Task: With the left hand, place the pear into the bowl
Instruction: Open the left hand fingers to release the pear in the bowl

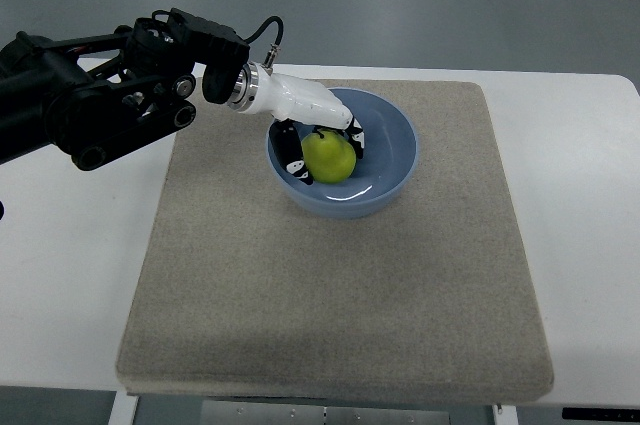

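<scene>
one left hand (305,110) inside bowl (395,150); fingers (293,160) curled around pear (328,155), gripping both sides.

The round yellow-green pear (328,155) had a tiny dark stem spot on top, no markings otherwise. It sat against the pale blue glossy bowl (385,160), which was one flat colour inside and out with a few white light glints. The left hand (312,125) was glossy white on the back, with black fingers (293,160) that carried small white patches. Its black arm (90,95) was matte with a silver metal ring at the wrist. The beige-grey fabric mat (340,295) looked finely speckled, and the plain white table (590,195) had no pattern.
</scene>
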Controlling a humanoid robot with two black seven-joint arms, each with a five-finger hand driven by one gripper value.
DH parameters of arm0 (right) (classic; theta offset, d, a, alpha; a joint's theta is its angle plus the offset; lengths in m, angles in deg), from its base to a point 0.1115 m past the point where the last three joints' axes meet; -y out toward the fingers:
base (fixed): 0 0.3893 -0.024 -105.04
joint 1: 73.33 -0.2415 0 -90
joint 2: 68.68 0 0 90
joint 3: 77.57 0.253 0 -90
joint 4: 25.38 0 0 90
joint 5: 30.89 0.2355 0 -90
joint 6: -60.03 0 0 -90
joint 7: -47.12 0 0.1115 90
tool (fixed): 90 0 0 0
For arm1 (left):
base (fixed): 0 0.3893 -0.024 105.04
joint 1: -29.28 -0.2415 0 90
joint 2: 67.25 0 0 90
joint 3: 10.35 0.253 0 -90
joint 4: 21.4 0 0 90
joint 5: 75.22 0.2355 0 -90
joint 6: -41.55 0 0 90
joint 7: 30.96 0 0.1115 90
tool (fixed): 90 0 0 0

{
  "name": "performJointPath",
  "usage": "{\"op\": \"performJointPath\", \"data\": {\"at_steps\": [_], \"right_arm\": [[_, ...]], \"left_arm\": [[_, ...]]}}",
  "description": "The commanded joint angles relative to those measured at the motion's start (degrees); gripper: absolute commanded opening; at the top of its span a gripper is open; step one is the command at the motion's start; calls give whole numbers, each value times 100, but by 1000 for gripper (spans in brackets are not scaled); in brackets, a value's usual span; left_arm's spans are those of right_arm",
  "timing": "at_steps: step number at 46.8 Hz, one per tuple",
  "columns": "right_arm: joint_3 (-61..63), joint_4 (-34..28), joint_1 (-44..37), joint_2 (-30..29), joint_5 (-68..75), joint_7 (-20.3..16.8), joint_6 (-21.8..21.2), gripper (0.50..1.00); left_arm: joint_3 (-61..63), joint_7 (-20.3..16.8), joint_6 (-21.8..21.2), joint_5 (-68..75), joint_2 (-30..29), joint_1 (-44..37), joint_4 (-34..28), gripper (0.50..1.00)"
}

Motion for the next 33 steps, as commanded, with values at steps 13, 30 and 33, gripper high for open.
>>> {"op": "performJointPath", "data": {"at_steps": [13,30,33], "right_arm": [[4,5,-1,0,0,0,-2,924],[-5,5,-1,0,0,0,-2,924],[4,5,-1,0,0,0,-2,924]], "left_arm": [[0,-9,20,-75,0,-66,31,861],[-26,-9,3,-101,-18,-75,31,936],[-52,-9,3,-101,-9,-66,31,939]]}}
